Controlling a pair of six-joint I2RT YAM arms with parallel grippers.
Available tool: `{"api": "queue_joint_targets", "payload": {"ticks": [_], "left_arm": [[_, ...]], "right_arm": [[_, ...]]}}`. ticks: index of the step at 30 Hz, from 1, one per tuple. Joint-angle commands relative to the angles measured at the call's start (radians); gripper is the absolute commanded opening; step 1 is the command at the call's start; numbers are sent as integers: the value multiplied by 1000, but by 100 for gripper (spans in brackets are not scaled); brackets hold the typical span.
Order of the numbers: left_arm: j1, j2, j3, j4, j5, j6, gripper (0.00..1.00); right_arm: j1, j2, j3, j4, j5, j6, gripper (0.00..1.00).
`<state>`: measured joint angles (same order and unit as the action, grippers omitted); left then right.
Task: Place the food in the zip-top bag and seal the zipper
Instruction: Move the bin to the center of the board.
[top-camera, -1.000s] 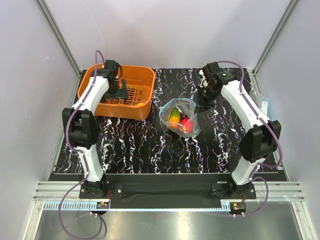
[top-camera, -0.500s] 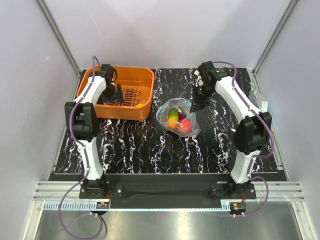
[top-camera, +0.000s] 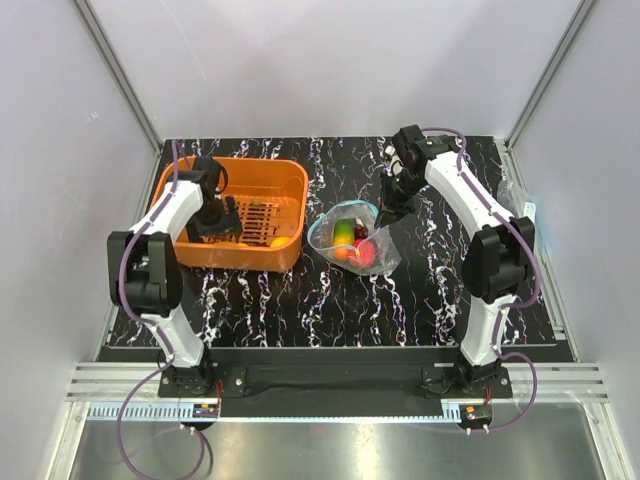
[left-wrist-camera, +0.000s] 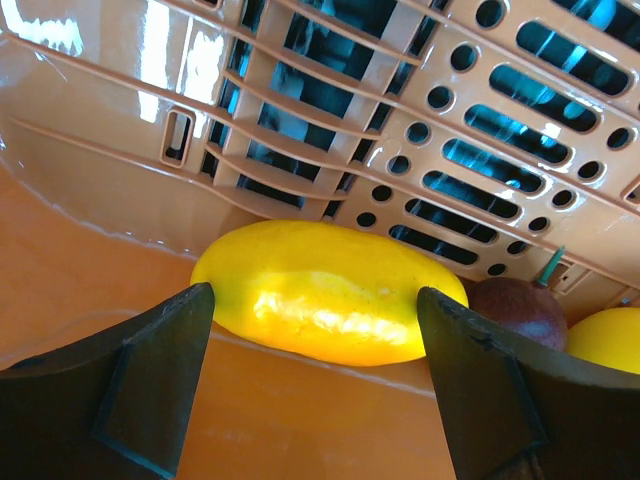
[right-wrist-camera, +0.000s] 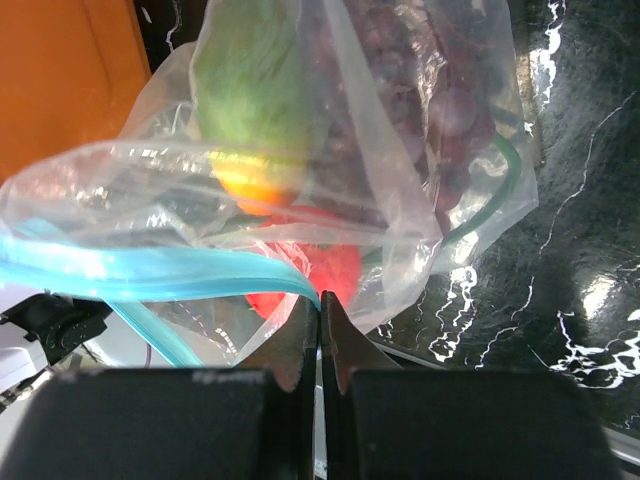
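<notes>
Lemon (left-wrist-camera: 330, 300) lay inside orange slotted basket (left-wrist-camera: 480, 180); left gripper (left-wrist-camera: 315, 300) stood spread wide astride it, not clamped. Right gripper (right-wrist-camera: 320, 318) was pinched shut on teal zipper (right-wrist-camera: 130, 268) of zip-top bag (right-wrist-camera: 400, 170), mouth gaping. Bag sat on black marbled table (right-wrist-camera: 590, 180) beside basket, with mango (right-wrist-camera: 250, 90), apple (right-wrist-camera: 325, 270) and grapes (right-wrist-camera: 445, 110) inside.
</notes>
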<state>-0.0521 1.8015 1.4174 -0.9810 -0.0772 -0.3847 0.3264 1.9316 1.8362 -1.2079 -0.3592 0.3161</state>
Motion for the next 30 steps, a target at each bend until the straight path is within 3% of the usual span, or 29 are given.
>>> {"api": "queue_joint_targets", "payload": {"ticks": [1,7,15,19,22,30], "left_arm": [[6,-77,-109,-90,5,24,85],[6,-200,-230,-77,-33,33,95],[46,-431,-442,22,97,37,95],[51,-490,-456,94,132,41,96],[51,-388,-364,46,84,18,98],[51,-214,84,-4,25,-75,99]], "right_arm": [[-7,21,31,8,-44,23,0],[-10,-2,-12,13,-57,29,0],[-12,-31,-77,27,-61,35,0],[-10,-49,-104,31,-58,37,0],[-10,-52,-106,33,-63,37,0],[-12,-51,-69,18,-52,32,0]]}}
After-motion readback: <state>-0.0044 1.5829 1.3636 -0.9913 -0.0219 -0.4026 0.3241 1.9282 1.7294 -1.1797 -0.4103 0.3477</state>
